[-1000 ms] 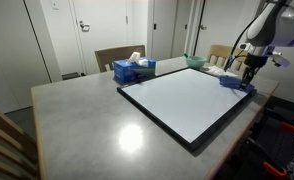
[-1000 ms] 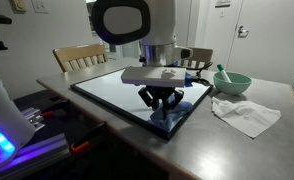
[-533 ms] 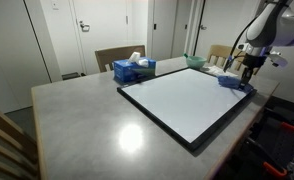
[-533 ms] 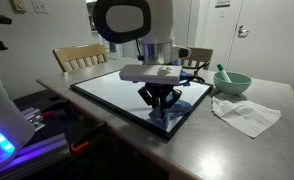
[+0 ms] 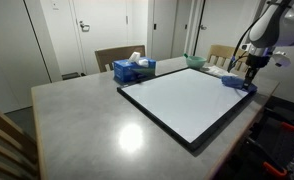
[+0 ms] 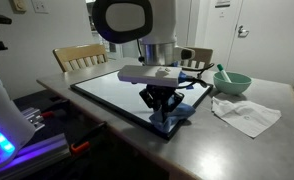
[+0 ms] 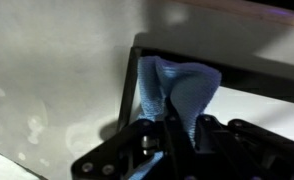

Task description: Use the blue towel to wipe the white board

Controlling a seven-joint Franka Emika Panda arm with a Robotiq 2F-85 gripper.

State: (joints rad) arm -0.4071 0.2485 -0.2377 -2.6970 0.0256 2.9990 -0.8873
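The white board point(image 5: 187, 100) lies flat on the grey table point(image 5: 77, 120), glossy white with a thin black frame; an exterior view also shows the white board point(image 6: 112, 88). The blue towel point(image 7: 177, 90) is bunched at one corner of the board, pinched between my fingers. In both exterior views the gripper point(image 5: 250, 72) point(image 6: 163, 108) points straight down at that corner, shut on the blue towel point(image 5: 234, 82) point(image 6: 177, 110). In the wrist view the gripper point(image 7: 172, 128) shows its dark fingers closed around a fold of the cloth.
A blue tissue box point(image 5: 134, 69) stands beyond the board. A green bowl point(image 6: 230, 81) with a utensil and a crumpled white cloth point(image 6: 245, 113) lie beside the board. Wooden chairs point(image 5: 117, 56) stand at the table's far side. The table edge is close to the towel's corner.
The jaws have finished closing on the towel. The gripper and cloth have shifted very slightly sideways at the board's corner.
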